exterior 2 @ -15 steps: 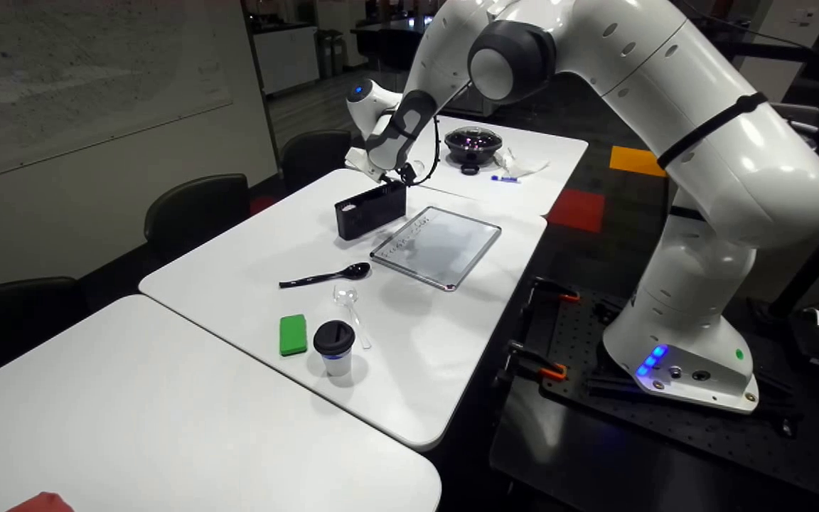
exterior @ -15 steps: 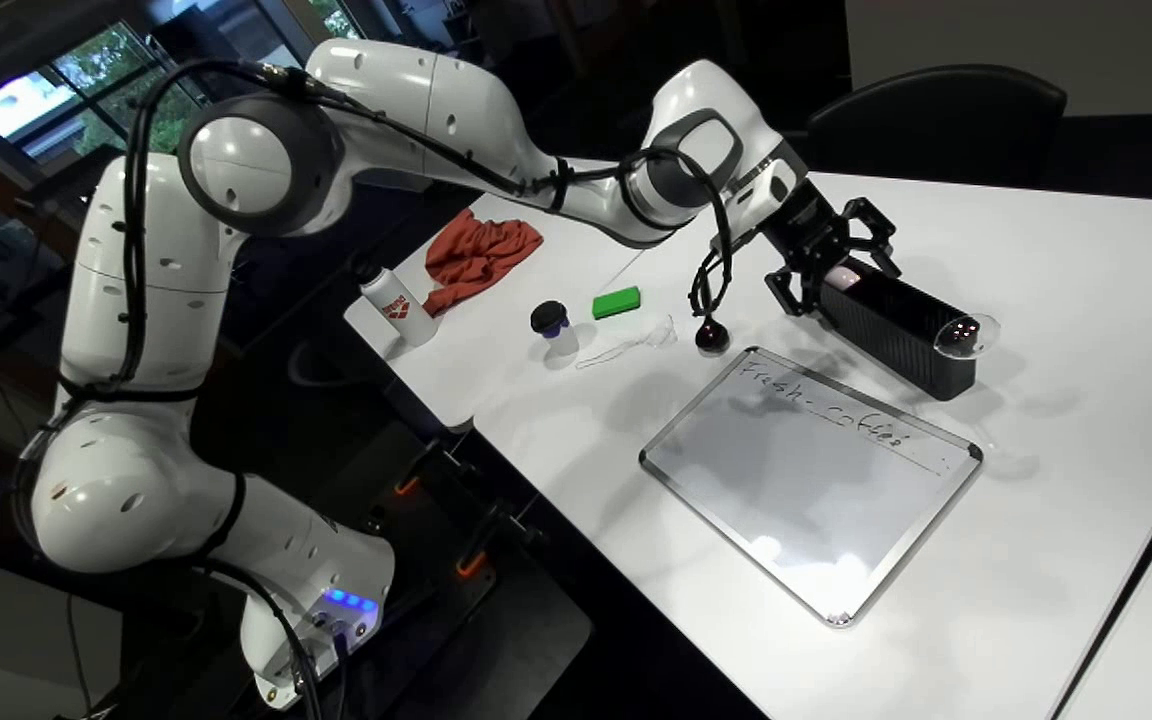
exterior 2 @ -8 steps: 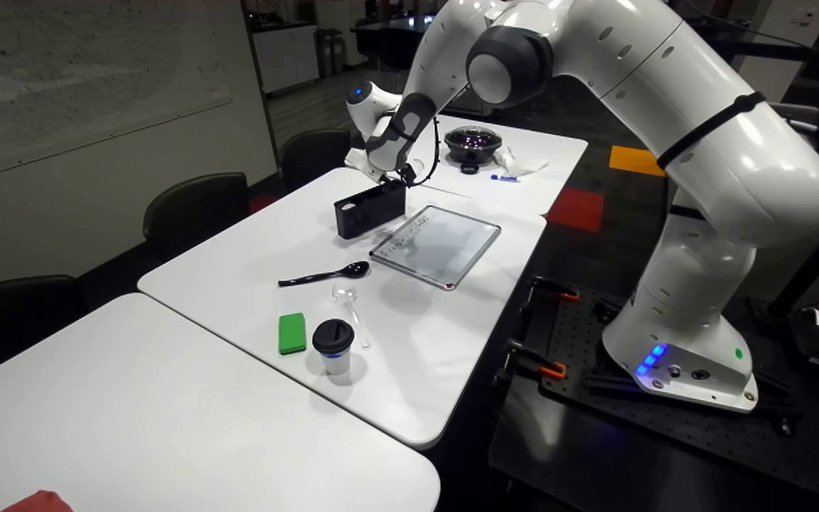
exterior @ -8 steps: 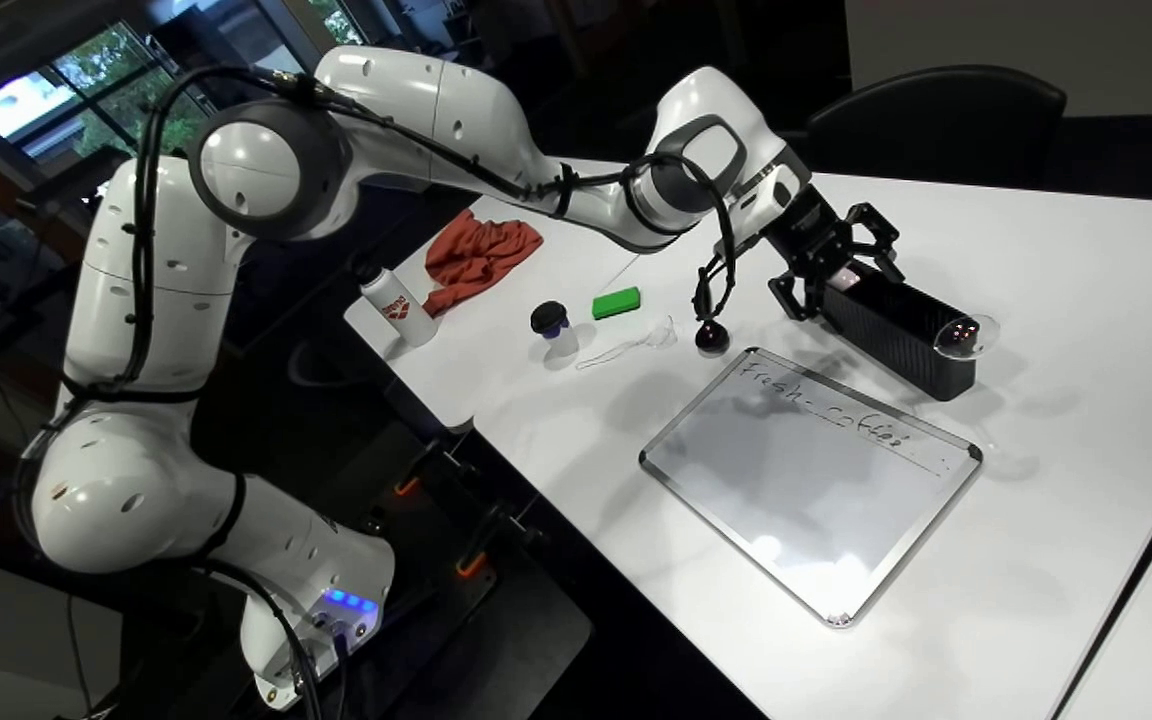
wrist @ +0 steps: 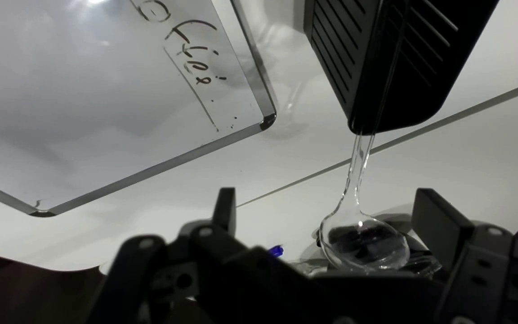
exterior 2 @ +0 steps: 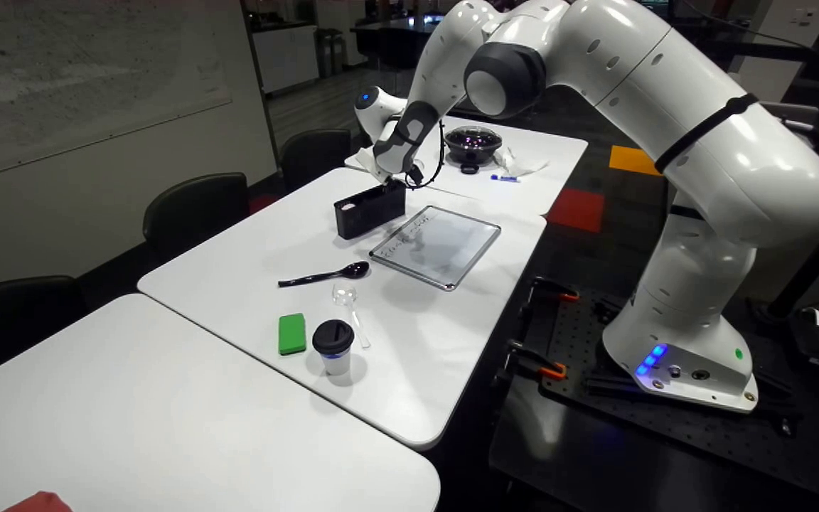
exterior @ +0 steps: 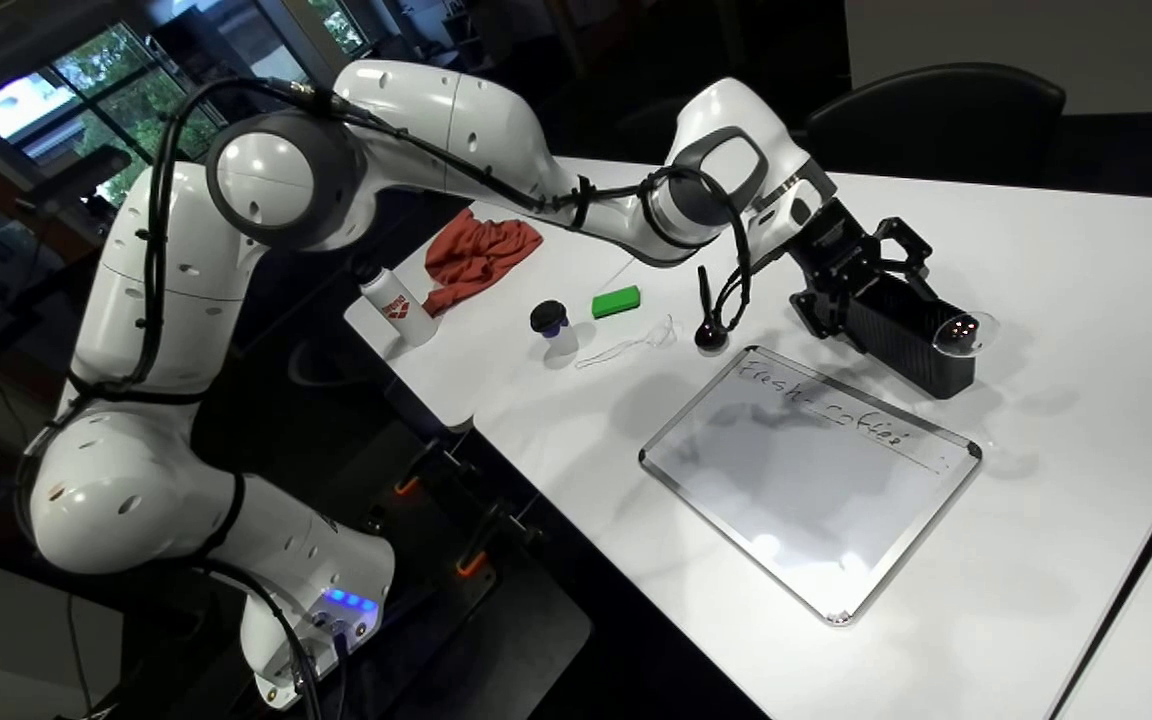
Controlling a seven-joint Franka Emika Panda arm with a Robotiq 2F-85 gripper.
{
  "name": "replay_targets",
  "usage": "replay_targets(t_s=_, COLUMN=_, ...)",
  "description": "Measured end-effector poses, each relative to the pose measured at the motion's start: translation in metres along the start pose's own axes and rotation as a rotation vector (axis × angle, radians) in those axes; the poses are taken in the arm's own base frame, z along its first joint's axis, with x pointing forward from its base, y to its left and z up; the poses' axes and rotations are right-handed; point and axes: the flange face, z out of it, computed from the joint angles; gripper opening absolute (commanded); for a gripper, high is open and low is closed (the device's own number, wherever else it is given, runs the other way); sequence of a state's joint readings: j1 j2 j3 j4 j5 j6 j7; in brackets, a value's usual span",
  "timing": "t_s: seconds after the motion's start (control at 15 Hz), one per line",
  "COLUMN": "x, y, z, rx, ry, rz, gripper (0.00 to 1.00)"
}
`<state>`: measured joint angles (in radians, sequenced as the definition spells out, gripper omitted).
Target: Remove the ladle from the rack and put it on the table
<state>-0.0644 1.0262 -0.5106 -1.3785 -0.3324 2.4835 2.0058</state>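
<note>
Shifted sideways now, my black gripper (wrist: 332,213) slants near the black trough-shaped rack (exterior: 901,345), fingers (wrist: 226,211) apart. Against it, I barely trace the clear ladle (wrist: 361,240).

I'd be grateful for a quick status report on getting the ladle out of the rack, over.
Pincer open, gripping nothing. Clear ladle in black rack, partly jutting past one end. Whiteboard beside rack, may crowd set-down.
</note>
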Motion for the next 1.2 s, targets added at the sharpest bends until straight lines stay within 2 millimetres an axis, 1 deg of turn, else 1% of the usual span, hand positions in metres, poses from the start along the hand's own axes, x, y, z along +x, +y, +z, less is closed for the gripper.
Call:
replay_targets(t_s=0.4, x=0.004, y=-0.008, z=0.023, rx=-0.018, ry=0.033, rz=0.066, gripper=1.00)
replay_targets(t_s=0.87, x=0.001, y=-0.026, z=0.038, rx=-0.040, ry=0.062, rz=0.091, gripper=1.00)
replay_targets(t_s=1.2, x=-0.002, y=-0.033, z=0.050, rx=-0.064, ry=0.092, rz=0.096, gripper=1.00)
